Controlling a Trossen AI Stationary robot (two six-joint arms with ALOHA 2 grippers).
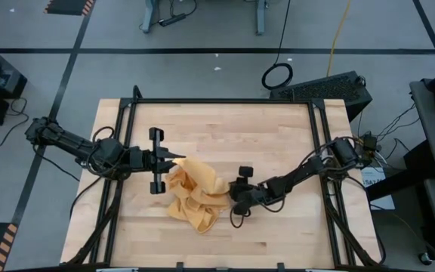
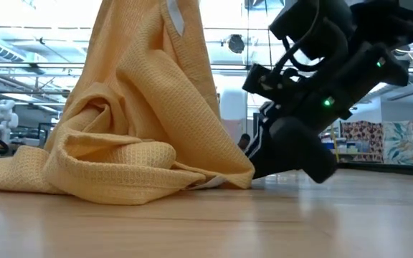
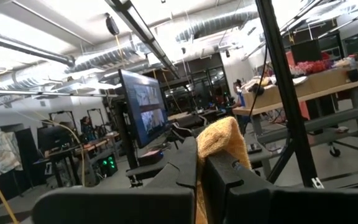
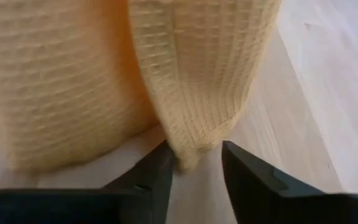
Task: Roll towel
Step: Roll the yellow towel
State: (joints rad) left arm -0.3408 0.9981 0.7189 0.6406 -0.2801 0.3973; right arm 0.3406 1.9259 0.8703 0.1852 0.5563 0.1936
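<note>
Towel (image 1: pixel 193 198) crumpled mid-table, one corner lifted | L gripper (image 1: pixel 177 159) clenched on that corner, pinch holds | R gripper (image 4: pixel 194 163) at table level, jaws parted round a hanging fold, not clamped | cloth soft, light, limp, prob. sags: grab corners/hem, not bulk.

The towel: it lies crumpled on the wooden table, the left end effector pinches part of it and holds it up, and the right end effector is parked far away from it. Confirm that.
Not quite. The right end effector is not far away: the right wrist view shows its fingers open around a hanging fold of the towel. The rest stands: the towel is crumpled on the table, and the left end effector pinches part of it and holds it up.
</note>
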